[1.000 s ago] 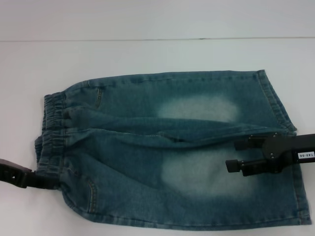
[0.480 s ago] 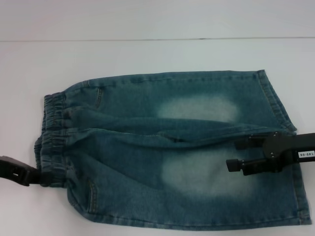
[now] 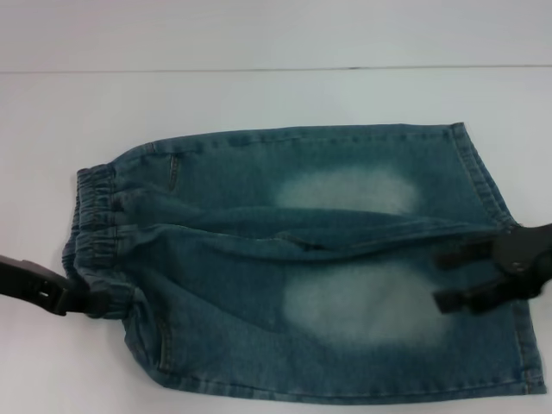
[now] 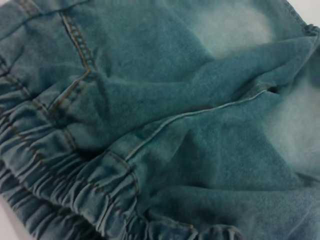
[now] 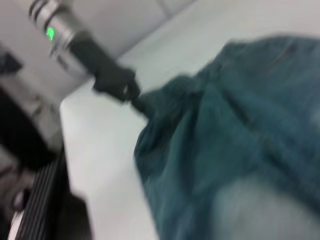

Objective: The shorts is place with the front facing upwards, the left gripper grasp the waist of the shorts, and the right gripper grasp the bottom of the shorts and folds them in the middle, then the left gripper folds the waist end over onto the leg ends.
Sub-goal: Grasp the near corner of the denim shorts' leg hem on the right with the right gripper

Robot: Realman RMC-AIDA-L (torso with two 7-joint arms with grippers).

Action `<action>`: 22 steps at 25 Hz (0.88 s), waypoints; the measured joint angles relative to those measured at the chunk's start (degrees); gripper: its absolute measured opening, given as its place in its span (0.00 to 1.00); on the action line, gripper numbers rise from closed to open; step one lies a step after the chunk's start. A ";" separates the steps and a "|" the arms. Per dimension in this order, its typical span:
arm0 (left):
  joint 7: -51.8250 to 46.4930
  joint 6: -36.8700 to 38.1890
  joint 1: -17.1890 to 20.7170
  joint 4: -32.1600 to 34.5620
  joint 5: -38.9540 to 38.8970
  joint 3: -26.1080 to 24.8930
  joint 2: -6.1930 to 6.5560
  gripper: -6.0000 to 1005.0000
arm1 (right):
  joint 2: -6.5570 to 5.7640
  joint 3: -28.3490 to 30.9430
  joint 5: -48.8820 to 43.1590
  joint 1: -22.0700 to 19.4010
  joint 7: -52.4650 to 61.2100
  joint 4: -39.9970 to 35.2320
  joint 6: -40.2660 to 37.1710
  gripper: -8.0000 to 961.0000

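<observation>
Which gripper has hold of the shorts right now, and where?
The left gripper pinches the shorts at the waist; the right gripper is open above them.

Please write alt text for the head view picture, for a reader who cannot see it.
Blue washed-denim shorts lie flat on a white table, the waist toward the robot's left and the leg ends toward its right. The left end effector grips the near corner of the waist. The right end effector is open above the near leg, close to the hem.
</observation>
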 joint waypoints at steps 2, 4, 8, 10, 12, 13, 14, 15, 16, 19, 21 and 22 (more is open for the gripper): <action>0.02 0.00 -0.21 -0.10 0.00 0.03 -0.04 0.04 | -0.96 0.19 -4.47 1.91 1.72 -1.10 -2.92 0.98; 0.08 0.01 -0.39 -0.22 0.00 0.08 -0.26 0.04 | -1.07 0.28 -8.72 3.03 2.88 -2.82 -4.78 0.98; 0.11 -0.45 -0.96 -1.57 0.04 0.13 -0.43 0.04 | -0.69 0.06 -15.59 4.63 4.29 -4.16 -6.88 0.98; 0.12 -0.67 -1.16 -2.04 0.06 0.14 -0.40 0.04 | -0.62 0.04 -18.34 5.17 4.50 -4.21 -7.79 0.98; 0.12 -0.82 -1.32 -2.21 0.13 0.13 -0.37 0.04 | -0.60 0.03 -20.86 5.45 4.70 -4.27 -8.24 0.98; 0.12 -0.85 -1.38 -2.23 0.13 0.12 -0.37 0.04 | -0.60 0.02 -22.02 5.54 4.80 -4.30 -8.35 0.98; 0.12 -0.85 -1.47 -2.24 0.13 0.12 -0.35 0.04 | -0.60 0.01 -23.26 5.57 4.90 -4.46 -8.44 0.98; 0.11 -0.83 -1.56 -2.24 0.11 0.12 -0.31 0.04 | -0.60 -0.02 -24.52 5.61 4.98 -4.63 -8.48 0.98; 0.11 -0.77 -1.66 -2.24 0.09 0.11 -0.25 0.04 | -0.61 -0.04 -25.85 5.63 5.02 -4.77 -8.51 0.98; 0.01 -0.68 -1.98 -2.24 0.08 0.11 -0.15 0.04 | -0.70 -0.07 -29.06 5.63 4.82 -5.01 -8.53 0.98; -0.07 -0.70 -2.13 -2.24 0.08 0.11 -0.14 0.04 | -0.87 -0.08 -30.44 5.59 4.45 -5.06 -8.54 0.98; -0.10 -0.75 -2.23 -2.24 0.10 0.10 -0.13 0.04 | -0.91 -0.08 -31.07 5.54 4.32 -5.06 -8.54 0.98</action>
